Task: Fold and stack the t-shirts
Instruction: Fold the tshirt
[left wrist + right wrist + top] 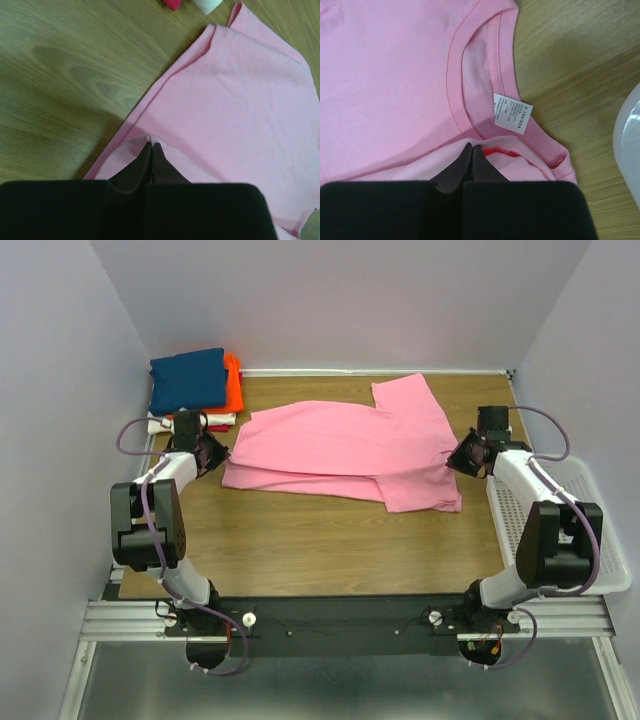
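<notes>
Fingers of left gripper point(151, 146) clenched on the hem, right gripper point(472, 147) clenched beside the collar of small plain pink soft-cloth t-shirt point(340, 445), mid-frame on wooden surface point(300, 540). Light, limp, likely sags: hold seams and corners.

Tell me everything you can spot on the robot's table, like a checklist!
Surface: wooden table.
Job's things: pink t-shirt spread out, partly folded; folded stack, navy on top, at the far left corner.
Clutter: white mesh basket at the right edge.
Grippers: left gripper and right gripper both shut, pinching the pink t-shirt's edges.
Cables: purple cables run along both arms.
Surroundings: plain walls on three sides.
</notes>
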### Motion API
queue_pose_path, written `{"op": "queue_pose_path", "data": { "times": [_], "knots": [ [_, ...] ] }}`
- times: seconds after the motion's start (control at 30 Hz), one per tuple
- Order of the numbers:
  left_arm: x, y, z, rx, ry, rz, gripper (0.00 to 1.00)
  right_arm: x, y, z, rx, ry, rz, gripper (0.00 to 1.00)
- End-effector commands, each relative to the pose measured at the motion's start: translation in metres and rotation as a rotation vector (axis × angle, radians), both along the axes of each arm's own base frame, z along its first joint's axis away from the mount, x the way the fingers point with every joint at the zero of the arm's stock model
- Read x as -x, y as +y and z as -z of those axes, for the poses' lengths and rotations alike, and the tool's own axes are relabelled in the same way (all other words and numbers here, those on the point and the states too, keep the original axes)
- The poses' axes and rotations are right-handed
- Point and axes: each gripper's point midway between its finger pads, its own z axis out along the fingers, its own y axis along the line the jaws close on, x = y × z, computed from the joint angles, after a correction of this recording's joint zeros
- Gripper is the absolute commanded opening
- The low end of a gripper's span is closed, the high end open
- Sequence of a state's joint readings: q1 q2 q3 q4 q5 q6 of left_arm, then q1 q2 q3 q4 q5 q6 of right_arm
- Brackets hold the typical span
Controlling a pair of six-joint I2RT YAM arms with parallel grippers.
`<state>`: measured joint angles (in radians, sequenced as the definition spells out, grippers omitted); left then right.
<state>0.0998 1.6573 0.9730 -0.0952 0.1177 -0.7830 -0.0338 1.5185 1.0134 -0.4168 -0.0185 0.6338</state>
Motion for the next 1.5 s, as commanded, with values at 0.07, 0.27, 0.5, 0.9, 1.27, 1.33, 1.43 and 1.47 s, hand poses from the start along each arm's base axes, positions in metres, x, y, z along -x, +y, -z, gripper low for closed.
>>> {"op": "queue_pose_path", "data": {
  "times": [0.07, 0.27, 0.5, 0.9, 1.27, 1.33, 1.43, 1.47],
  "knots": [
    [-0.02, 0.005, -0.004, -0.013, -0.049, 0.023, 0.0, -0.011, -0.007, 0.005, -0.004, -0.007, 0.0, 0.0],
    [-0.032, 0.005, -0.007, -0.016, -0.066, 0.039, 0.0, -0.019, -0.008, 0.014, -0.019, 0.007, 0.005, 0.0],
    [-0.042, 0.007, -0.005, -0.016, -0.08, 0.05, 0.0, -0.031, -0.01, 0.021, -0.02, 0.016, 0.013, 0.0],
    [-0.023, 0.016, -0.038, -0.049, -0.14, -0.003, 0.67, -0.045, -0.004, 0.002, -0.029, -0.037, -0.055, 0.6],
    [0.049, 0.007, 0.0, -0.028, -0.115, -0.069, 0.52, 0.019, 0.008, -0.005, -0.046, -0.057, -0.049, 0.62],
    [0.056, 0.006, 0.008, -0.035, -0.098, -0.067, 0.52, 0.03, 0.01, -0.002, -0.051, -0.053, -0.046, 0.62],
    [0.06, 0.005, 0.016, -0.033, -0.089, -0.066, 0.51, 0.047, 0.016, 0.005, -0.066, -0.04, -0.049, 0.61],
    [0.06, 0.003, 0.017, -0.031, -0.089, -0.061, 0.51, 0.051, 0.017, 0.008, -0.069, -0.036, -0.047, 0.61]
  ]
}}
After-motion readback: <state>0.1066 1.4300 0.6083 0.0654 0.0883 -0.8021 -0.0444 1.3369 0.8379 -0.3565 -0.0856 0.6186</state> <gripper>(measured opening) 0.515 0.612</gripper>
